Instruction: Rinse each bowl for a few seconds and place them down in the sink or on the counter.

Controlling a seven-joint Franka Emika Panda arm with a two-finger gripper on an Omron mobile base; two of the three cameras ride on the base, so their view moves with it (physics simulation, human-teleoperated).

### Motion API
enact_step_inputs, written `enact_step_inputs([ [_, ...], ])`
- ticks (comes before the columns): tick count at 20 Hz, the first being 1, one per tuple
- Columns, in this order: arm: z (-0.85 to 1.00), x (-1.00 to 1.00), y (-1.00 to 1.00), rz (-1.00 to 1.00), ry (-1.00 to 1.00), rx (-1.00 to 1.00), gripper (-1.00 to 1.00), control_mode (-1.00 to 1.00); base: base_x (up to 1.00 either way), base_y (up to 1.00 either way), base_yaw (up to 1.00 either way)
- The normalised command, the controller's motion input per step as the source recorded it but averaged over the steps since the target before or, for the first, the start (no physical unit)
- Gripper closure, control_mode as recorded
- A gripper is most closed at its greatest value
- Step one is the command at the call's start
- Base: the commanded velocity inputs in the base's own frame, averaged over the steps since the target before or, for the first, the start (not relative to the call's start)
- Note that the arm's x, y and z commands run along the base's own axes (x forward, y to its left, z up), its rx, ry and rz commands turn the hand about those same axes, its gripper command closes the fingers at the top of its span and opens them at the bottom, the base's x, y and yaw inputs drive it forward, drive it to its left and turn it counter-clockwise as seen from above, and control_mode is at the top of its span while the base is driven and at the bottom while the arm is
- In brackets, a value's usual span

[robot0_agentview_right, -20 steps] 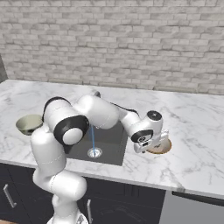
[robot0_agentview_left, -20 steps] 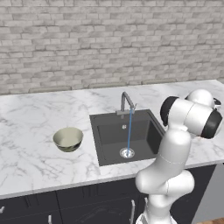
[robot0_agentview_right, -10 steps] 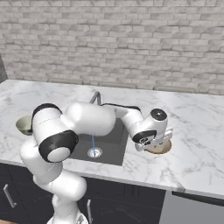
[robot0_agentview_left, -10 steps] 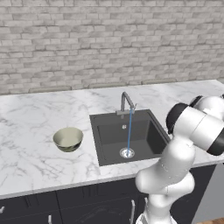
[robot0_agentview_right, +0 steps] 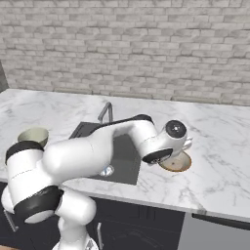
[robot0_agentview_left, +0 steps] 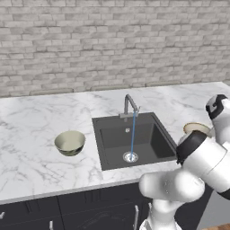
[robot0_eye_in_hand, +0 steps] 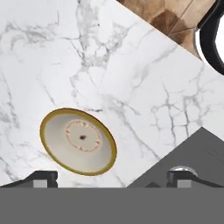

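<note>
Veined white marble counter (robot0_eye_in_hand: 131, 65), round tan bowl (robot0_eye_in_hand: 78, 141) – glossy, shallow – fingers (robot0_eye_in_hand: 43, 178) spread wide above it

We see a glossy white marble counter (robot0_agentview_left: 36, 134) with grey veins, a matt dark sink (robot0_agentview_left: 112, 137) set in it, a silvery metal faucet (robot0_agentview_left: 130, 105), and behind the counter a rough grey brick wall (robot0_agentview_left: 112, 40).

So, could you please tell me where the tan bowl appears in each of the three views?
Left base view: tan bowl at right edge, on the counter right of the sink.
Right base view: centre-right, partly behind the wrist.
Hand view: lower left.
Shared landmark: the sink.
</note>
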Motion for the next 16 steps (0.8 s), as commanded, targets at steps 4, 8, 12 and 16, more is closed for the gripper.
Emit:
enact_step_inputs([
  [4,0.62,-0.52,0.46,0.06,-0.21,-0.02,-1.0,-1.0,0.0,0.0,0.0],
  [8,0.61,-0.53,0.6,0.08,-0.17,-0.02,-1.0,-1.0,0.0,0.0,0.0],
  [12,0.53,-0.4,0.61,0.1,-0.14,-0.02,-1.0,-1.0,0.0,0.0,0.0],
  [16,0.59,-0.21,0.51,0.11,-0.11,-0.01,-1.0,-1.0,0.0,0.0,0.0],
])
